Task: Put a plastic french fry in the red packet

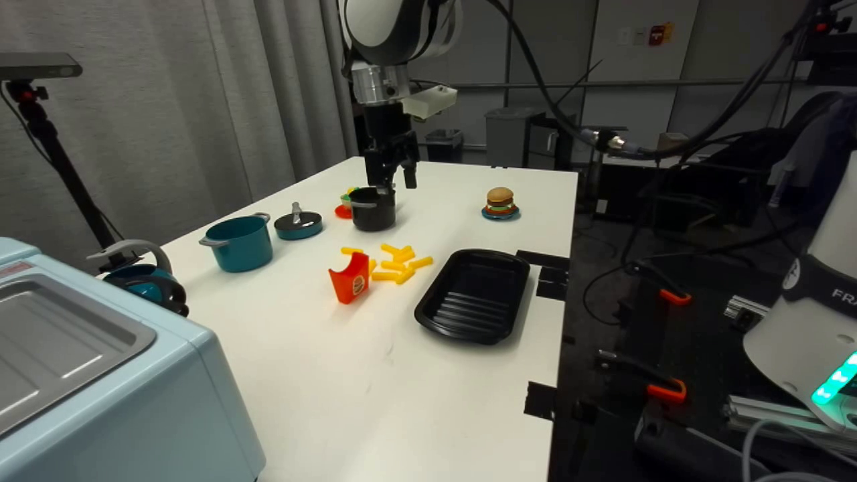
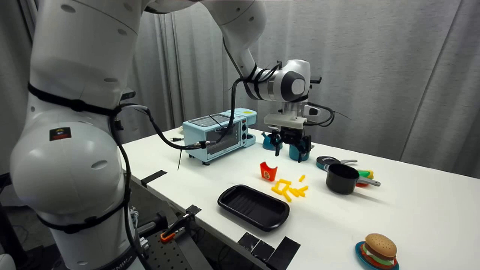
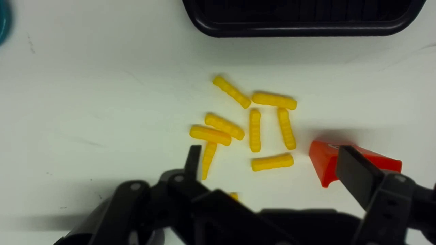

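Several yellow plastic french fries (image 3: 272, 162) lie loose and flat on the white table in the wrist view. They also show in both exterior views (image 1: 385, 276) (image 2: 294, 192). The red packet (image 1: 351, 280) stands upright beside them and shows in an exterior view (image 2: 268, 173). In the wrist view the packet (image 3: 319, 160) is partly hidden by the right-hand finger; the visible part of its inside is red. My gripper (image 3: 270, 149) is wide open and empty, above the fries and packet. It hangs well above the table in both exterior views (image 1: 398, 187) (image 2: 288, 157).
A black ribbed tray (image 1: 479, 288) lies near the fries. A black pot (image 1: 375, 213), a teal pot (image 1: 242, 248) and a frying pan stand on the far side. A toy burger on a plate (image 2: 380, 249) and a light blue toaster oven (image 2: 213, 137) are farther off.
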{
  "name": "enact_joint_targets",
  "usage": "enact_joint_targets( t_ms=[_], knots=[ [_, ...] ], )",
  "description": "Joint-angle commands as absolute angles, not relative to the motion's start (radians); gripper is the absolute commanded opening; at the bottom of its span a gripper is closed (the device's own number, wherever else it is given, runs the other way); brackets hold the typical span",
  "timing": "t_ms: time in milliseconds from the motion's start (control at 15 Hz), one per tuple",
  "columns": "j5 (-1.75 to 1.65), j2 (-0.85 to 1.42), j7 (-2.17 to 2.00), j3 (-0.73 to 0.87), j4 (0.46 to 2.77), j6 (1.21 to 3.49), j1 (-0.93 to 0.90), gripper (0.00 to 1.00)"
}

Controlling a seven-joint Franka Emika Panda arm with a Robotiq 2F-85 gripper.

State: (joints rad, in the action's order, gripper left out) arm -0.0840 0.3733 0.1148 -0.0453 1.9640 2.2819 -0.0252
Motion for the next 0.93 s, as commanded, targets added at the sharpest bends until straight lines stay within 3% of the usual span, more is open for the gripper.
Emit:
enact_joint_targets(
  t_ms=[0,867],
  knots=[
    [-0.1,0.437,0.114,-0.047,1.945,2.309,-0.042,1.0],
    [-0.127,0.634,0.145,-0.058,1.884,2.399,-0.089,1.0]
  ],
)
